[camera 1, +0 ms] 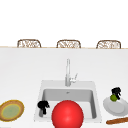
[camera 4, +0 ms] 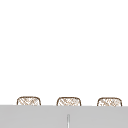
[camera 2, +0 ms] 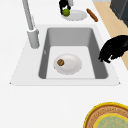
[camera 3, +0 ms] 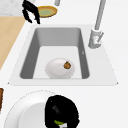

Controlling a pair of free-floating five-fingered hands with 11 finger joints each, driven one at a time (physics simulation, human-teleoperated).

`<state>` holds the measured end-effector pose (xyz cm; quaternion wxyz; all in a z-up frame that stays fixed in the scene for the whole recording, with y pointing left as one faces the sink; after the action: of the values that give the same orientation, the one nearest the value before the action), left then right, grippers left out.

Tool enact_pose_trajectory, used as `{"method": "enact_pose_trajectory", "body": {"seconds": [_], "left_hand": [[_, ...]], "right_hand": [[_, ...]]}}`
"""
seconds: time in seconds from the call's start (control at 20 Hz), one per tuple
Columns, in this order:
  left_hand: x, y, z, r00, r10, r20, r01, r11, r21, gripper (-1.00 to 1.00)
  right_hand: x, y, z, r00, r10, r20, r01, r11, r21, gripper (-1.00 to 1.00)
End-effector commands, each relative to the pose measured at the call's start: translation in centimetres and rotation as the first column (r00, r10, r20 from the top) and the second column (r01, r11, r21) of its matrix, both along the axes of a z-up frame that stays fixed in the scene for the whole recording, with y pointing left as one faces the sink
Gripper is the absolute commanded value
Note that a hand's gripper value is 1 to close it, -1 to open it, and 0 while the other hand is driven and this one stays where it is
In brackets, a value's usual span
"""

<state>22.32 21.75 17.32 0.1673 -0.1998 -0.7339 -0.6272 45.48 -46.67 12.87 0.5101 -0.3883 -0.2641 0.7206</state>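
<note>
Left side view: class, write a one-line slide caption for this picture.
A black hand closes on a green fruit over a white plate; another hand hovers beside the sink.

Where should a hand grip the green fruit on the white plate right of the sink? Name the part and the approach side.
Probably from above, fingers curled round its sides. The green fruit is small and round and sits on the white plate, so no side grip beats another, and the plate blocks any approach from below. The right hand is already over it, fingers curled down around it.
</note>
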Motion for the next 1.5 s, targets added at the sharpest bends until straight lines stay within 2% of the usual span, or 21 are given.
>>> {"method": "enact_pose_trajectory", "body": {"seconds": [0.0,0.1,0.15,0.5,0.7,0.9,1.25,1.4,1.45], "left_hand": [[0.0,0.0,0.0,1.0,0.0,0.0,0.0,1.0,0.0,0.0],[0.0,0.0,0.0,1.0,0.0,0.0,0.0,1.0,0.0,0.0],[0.0,0.0,0.0,1.0,0.0,0.0,0.0,1.0,0.0,0.0],[0.0,0.0,0.0,1.0,0.0,0.0,0.0,1.0,0.0,0.0],[0.0,0.0,0.0,1.0,0.0,0.0,0.0,1.0,0.0,0.0],[0.0,0.0,0.0,1.0,0.0,0.0,0.0,1.0,0.0,0.0],[0.0,0.0,0.0,1.0,0.0,0.0,0.0,1.0,0.0,0.0],[0.0,0.0,0.0,1.0,0.0,0.0,0.0,1.0,0.0,0.0],[0.0,0.0,0.0,1.0,0.0,0.0,0.0,1.0,0.0,0.0]], "right_hand": [[0.0,0.4,0.0,1.0,0.006,-0.001,-0.007,1.0,-0.016,1.0],[0.1,0.2,0.1,1.0,0.001,0.005,-0.001,1.0,-0.008,1.0],[0.1,0.1,0.1,1.0,-0.001,0.02,0.001,1.0,-0.007,-1.0],[-1.4,0.4,2.4,0.995,0.012,0.094,-0.01,1.0,-0.014,-1.0],[-3.0,1.0,4.5,0.997,0.036,0.062,-0.038,0.999,0.038,-1.0],[-4.4,1.8,5.4,0.999,0.041,0.034,-0.043,0.998,0.053,-1.0],[-6.6,2.9,5.5,0.999,0.037,0.039,-0.042,0.992,0.119,-1.0],[-8.3,2.7,5.6,0.997,0.055,0.05,-0.063,0.985,0.163,-1.0],[-9.4,2.7,5.5,0.996,0.062,0.059,-0.07,0.987,0.144,-1.0]]}}
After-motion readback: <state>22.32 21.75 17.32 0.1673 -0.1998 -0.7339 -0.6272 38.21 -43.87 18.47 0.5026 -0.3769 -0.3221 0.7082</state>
